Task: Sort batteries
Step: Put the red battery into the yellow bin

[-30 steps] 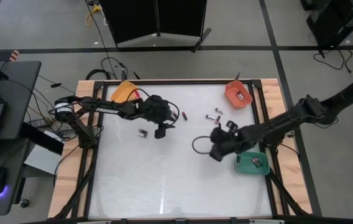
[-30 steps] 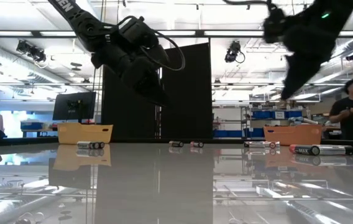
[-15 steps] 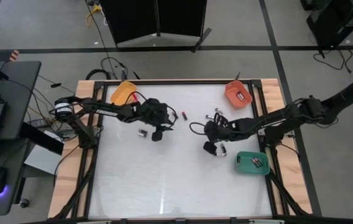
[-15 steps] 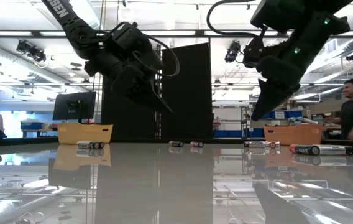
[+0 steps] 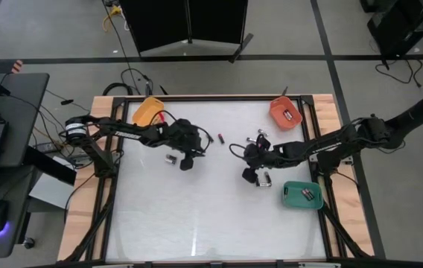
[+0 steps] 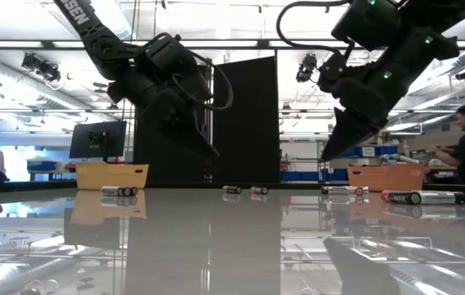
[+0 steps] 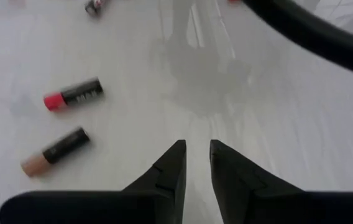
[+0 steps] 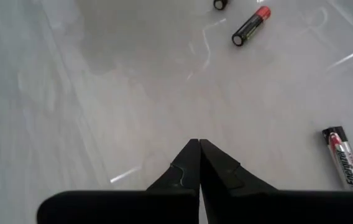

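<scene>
Batteries look light, rigid, smooth; likely to roll on the glossy surface, so pinch mid-barrel, across the axis. Small black cells, red or tan ends, scattered mid-surface between the arms. Left hand hovers beside two, fingers slightly apart, empty. Right hand pressed together, empty, near three more.

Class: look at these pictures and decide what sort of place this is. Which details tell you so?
Probably a robotics lab or workshop. A framed work table carries two robot arms, a laptop desk with trailing cables stands beside it, and behind are shelves with blue bins under strip lighting.
</scene>
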Robot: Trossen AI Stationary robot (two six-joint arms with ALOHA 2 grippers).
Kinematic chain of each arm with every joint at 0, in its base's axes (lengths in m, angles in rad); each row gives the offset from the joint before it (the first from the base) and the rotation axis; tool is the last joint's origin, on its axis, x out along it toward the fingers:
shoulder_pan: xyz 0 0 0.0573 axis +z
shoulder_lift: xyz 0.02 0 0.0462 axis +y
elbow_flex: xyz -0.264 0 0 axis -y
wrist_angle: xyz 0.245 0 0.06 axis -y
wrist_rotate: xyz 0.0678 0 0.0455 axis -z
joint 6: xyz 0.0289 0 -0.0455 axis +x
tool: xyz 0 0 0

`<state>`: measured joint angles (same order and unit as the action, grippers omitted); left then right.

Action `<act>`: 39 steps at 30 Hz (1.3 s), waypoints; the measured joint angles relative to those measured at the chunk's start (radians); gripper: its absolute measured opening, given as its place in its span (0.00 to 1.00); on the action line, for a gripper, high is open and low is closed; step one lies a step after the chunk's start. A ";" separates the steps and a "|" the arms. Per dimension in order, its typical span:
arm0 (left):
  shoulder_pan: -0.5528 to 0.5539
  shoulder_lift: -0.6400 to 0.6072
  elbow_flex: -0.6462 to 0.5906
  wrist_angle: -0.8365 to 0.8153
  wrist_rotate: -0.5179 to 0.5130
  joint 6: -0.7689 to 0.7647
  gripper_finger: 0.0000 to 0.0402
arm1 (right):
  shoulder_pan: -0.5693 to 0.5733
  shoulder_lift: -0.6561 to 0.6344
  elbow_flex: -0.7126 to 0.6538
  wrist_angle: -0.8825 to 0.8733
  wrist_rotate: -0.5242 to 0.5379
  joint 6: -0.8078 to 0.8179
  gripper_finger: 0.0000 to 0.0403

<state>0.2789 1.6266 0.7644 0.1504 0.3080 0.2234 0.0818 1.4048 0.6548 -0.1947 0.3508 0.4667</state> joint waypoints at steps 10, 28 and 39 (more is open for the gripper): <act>-0.056 -0.122 0.000 -0.252 -0.047 -0.012 0.19 | -0.006 0.000 0.000 0.008 0.017 -0.044 0.03; -0.243 -0.235 0.000 -0.648 -0.225 -0.289 0.19 | -0.045 0.000 0.001 0.094 0.022 -0.181 0.04; -0.282 -0.234 0.000 -0.335 -0.204 -0.331 0.15 | -0.120 0.000 0.001 -0.035 -0.149 -0.132 0.05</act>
<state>-0.0029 1.3922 0.7643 -0.1845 0.1036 -0.1072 -0.0377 1.4048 0.6562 -0.2296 0.2020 0.3347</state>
